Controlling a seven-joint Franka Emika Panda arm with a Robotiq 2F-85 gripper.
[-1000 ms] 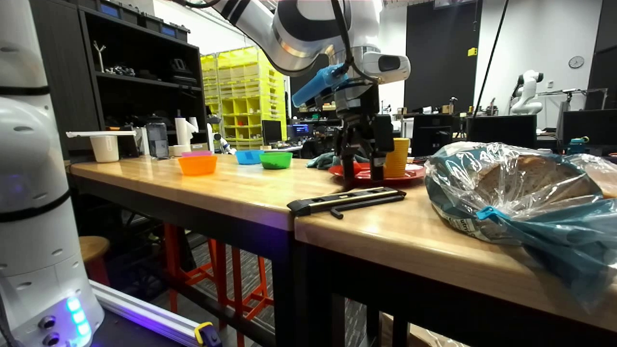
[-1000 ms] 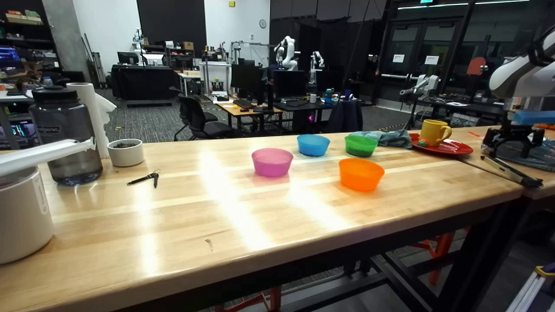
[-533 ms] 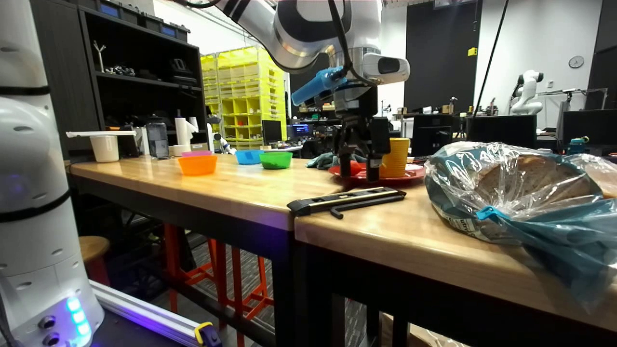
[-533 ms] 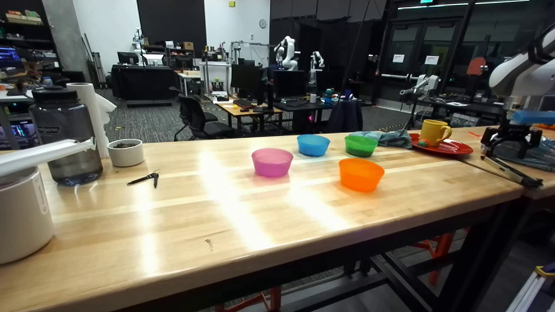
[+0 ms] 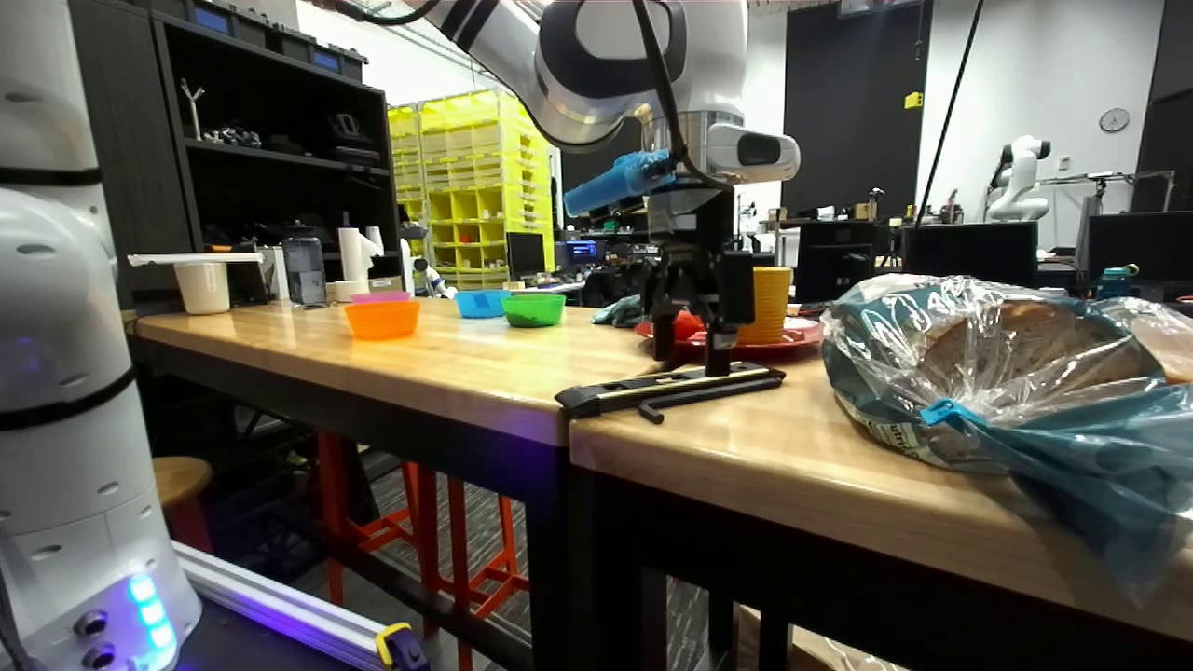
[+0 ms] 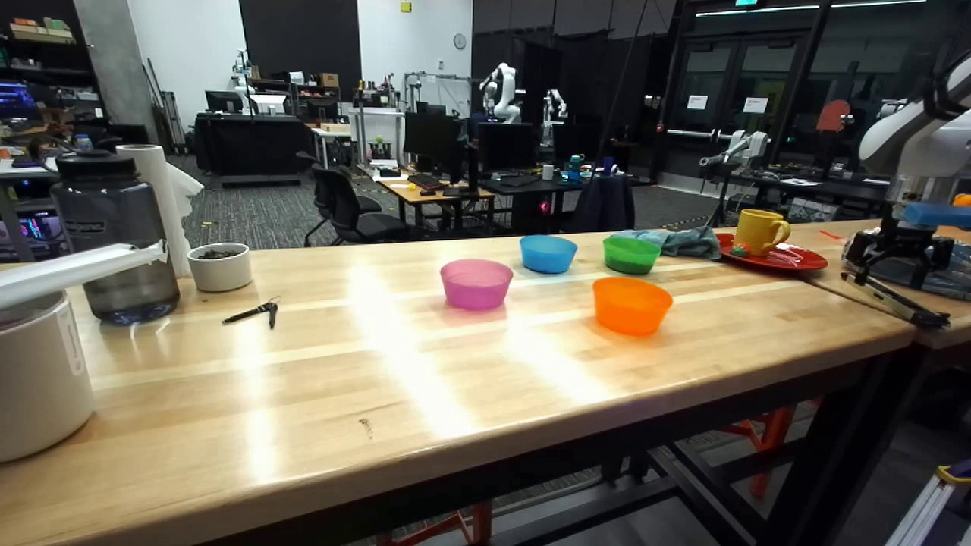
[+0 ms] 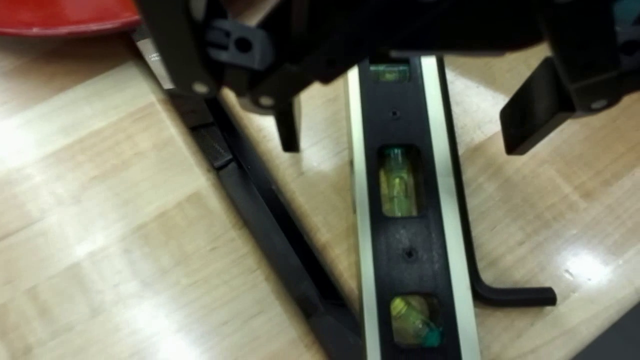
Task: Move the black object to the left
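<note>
I find the tool (image 7: 404,145) spread, the presumed object, a black spirit level (image 7: 400,232), lying between its fingers (image 7: 537,110); I judge it light, rigid, smooth, its vials (image 7: 398,187) vulnerable, best gripped across mid-length, hex key (image 7: 487,294) excluded.

The table (image 6: 318,409) is pale, glossy wood. In an exterior view, a white cylindrical container (image 6: 38,379) stands near left, a translucent grey bottle (image 6: 106,220) behind it. Mid-table sit a pink bowl (image 6: 476,288), a blue bowl (image 6: 548,259), a green bowl (image 6: 631,259) and an orange bowl (image 6: 633,309); to their right, a round red plate (image 6: 796,262). Nearer, a pale-edged black spirit level (image 7: 407,235) lies beside a black L-shaped hex key (image 7: 517,296) and, hard to make out, a slim black bar (image 7: 262,230).
</note>
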